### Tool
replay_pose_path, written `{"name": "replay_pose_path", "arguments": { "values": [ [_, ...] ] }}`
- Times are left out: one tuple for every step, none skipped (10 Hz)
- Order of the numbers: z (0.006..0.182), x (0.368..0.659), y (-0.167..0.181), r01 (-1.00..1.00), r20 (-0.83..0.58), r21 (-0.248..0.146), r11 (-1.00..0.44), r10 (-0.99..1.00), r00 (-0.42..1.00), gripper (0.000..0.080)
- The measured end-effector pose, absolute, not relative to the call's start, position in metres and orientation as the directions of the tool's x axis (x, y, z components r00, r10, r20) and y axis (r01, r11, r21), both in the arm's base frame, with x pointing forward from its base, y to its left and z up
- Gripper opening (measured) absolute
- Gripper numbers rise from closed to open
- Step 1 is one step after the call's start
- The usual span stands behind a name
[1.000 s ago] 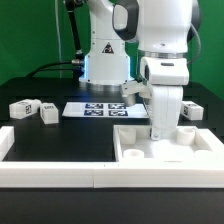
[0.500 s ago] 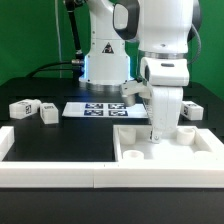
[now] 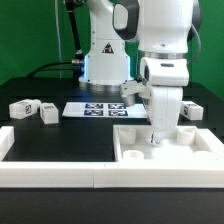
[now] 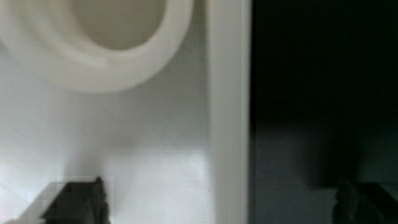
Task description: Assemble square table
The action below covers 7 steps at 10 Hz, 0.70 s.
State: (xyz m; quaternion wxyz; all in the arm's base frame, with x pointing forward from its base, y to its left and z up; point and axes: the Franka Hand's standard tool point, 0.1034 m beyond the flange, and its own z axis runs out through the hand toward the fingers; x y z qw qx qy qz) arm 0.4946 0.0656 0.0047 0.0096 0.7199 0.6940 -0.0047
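Note:
The square table's top [image 3: 172, 152], a white tray with a raised rim and round sockets, lies at the front on the exterior view's right. My gripper [image 3: 157, 138] hangs straight down over the top's far edge and stands open. In the wrist view the fingers [image 4: 71, 202] are dark blurs set wide apart, astride the tray's rim [image 4: 228, 100], and they hold nothing. A round socket [image 4: 107, 40] shows on the tray floor. Two white tagged legs [image 3: 22, 107] [image 3: 48, 113] lie on the exterior view's left, and another leg [image 3: 190, 109] lies on its right.
The marker board [image 3: 95, 109] lies flat in the middle, in front of the robot base [image 3: 105, 65]. A long white border rail [image 3: 70, 176] runs along the front edge, and another rail [image 3: 6, 138] is on the exterior view's left. One more tagged block [image 3: 133, 89] sits behind my gripper.
The fingers have spread from shut to wide open. The arm and the tray top stay where they were.

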Motion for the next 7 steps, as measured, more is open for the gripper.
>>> {"name": "replay_pose_path", "arguments": {
  "values": [
    [0.005,0.495,0.065,0.999,-0.020,0.007,-0.037,0.999,0.037,0.0647],
    [0.005,0.495,0.065,0.999,-0.020,0.007,-0.037,0.999,0.037,0.0649],
    [0.005,0.495,0.065,0.999,-0.020,0.007,-0.037,0.999,0.037,0.0649],
    [0.005,0.495,0.065,0.999,-0.020,0.008,-0.037,0.999,0.037,0.0649],
    [0.012,0.495,0.068,0.998,-0.022,0.015,-0.060,0.998,0.060,0.0649],
    [0.025,0.492,0.073,0.996,-0.026,0.025,-0.090,0.996,0.090,0.0649],
    [0.036,0.485,0.080,0.989,-0.034,0.024,-0.148,0.988,0.148,0.0649]
  ]
}}
